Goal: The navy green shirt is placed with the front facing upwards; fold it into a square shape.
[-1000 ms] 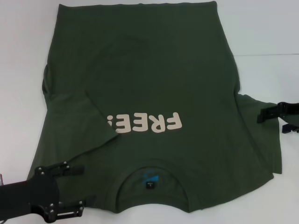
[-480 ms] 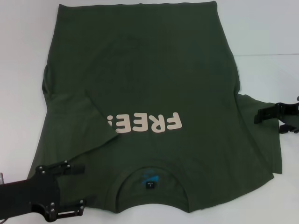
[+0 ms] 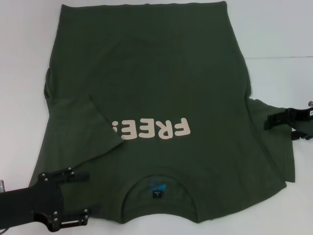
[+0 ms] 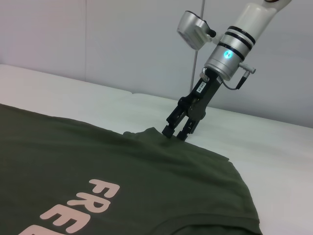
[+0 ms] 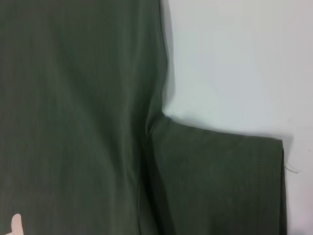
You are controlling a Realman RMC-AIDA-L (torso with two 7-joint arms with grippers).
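Note:
The navy green shirt (image 3: 161, 83) lies flat on the white table (image 3: 279, 29), cream "FREE!" print up and collar (image 3: 155, 188) nearest me. Its left sleeve (image 3: 93, 129) is folded inward over the front. The right sleeve (image 3: 274, 152) still lies spread out to the side. My left gripper (image 3: 87, 196) hovers open over the shirt's left shoulder, near the front edge. My right gripper (image 3: 279, 129) stands open at the far edge of the right sleeve. In the left wrist view the right gripper (image 4: 175, 134) has its tips down at that sleeve's hem.
Bare white tabletop surrounds the shirt on the left (image 3: 24, 73) and on the right (image 3: 283, 78). A seam in the table surface (image 3: 279, 58) runs across at the right. The shirt's bottom hem (image 3: 146, 5) reaches the far edge of the view.
My right gripper has crept leftward onto the right sleeve's edge. The left gripper has not moved. The shirt has not shifted.

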